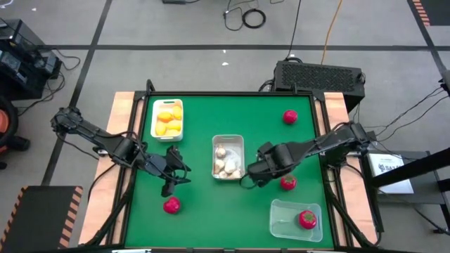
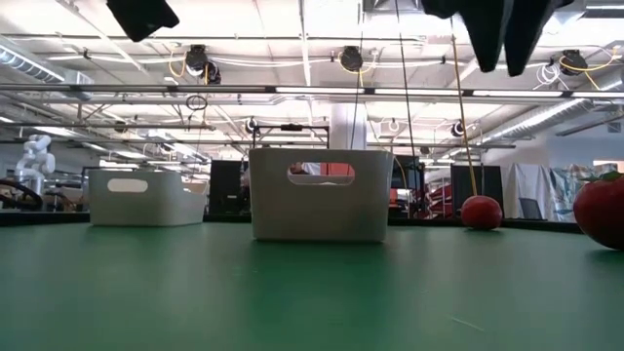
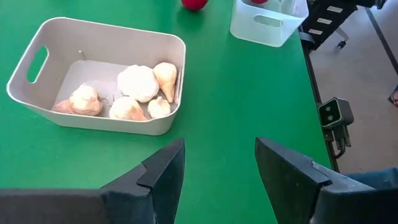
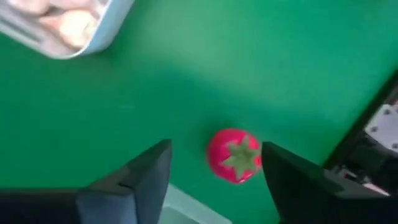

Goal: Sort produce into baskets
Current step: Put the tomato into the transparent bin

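While the left gripper [image 1: 171, 184] hangs over the green table [image 1: 204, 204] to the left of the middle basket [image 1: 228, 142], its fingers [image 3: 163, 177] stand apart with nothing between them. The right gripper [image 1: 247, 176] sits just right of that same basket, well above the mat, and its fingers [image 4: 149, 171] are also spread and hold nothing; in the right wrist view a tomato [image 4: 236, 155] lies on the table ahead of them, between the two tips but beyond them.

The middle basket holds the garlic bulbs [image 3: 137, 83], about five of them bunched toward one end. The white basket [image 1: 167, 102] at the far left corner holds the lemons [image 1: 168, 119]. The clear basket [image 1: 296, 219] at the near right has one tomato [image 1: 307, 219] inside.

Three more tomatoes lie loose on the table: one near the far right corner [image 1: 290, 117], one just beside the right gripper [image 1: 287, 183], and one near the left gripper toward the front edge [image 1: 171, 205].
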`<action>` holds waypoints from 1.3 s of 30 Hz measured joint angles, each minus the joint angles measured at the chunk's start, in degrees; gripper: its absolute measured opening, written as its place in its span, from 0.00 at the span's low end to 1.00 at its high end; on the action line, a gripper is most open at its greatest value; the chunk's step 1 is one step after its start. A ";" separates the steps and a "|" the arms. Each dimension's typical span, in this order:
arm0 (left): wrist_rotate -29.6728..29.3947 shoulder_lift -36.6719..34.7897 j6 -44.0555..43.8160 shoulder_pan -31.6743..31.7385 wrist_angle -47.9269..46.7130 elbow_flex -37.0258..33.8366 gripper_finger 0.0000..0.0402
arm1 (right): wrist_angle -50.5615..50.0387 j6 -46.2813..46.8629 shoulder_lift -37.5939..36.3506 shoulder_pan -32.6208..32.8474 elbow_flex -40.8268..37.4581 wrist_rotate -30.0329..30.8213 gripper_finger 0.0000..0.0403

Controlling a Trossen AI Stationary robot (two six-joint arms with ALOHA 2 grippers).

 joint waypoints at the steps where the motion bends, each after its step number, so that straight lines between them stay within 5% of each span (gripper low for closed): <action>1: -0.22 0.00 0.00 0.02 0.04 0.00 0.51 | 0.46 -0.21 -0.03 0.52 -0.11 -0.43 0.62; 13: -1.00 0.00 -1.44 0.02 1.02 0.00 0.51 | 5.59 -2.91 -5.50 2.66 -12.12 -3.45 0.88; 24: -2.54 0.00 -1.57 0.13 3.64 0.00 0.51 | 18.58 8.97 -19.88 2.59 -32.44 -3.84 0.90; 39: -4.24 0.00 -4.57 0.15 3.94 0.00 0.51 | 34.63 11.67 -20.94 3.01 -47.41 -6.92 0.90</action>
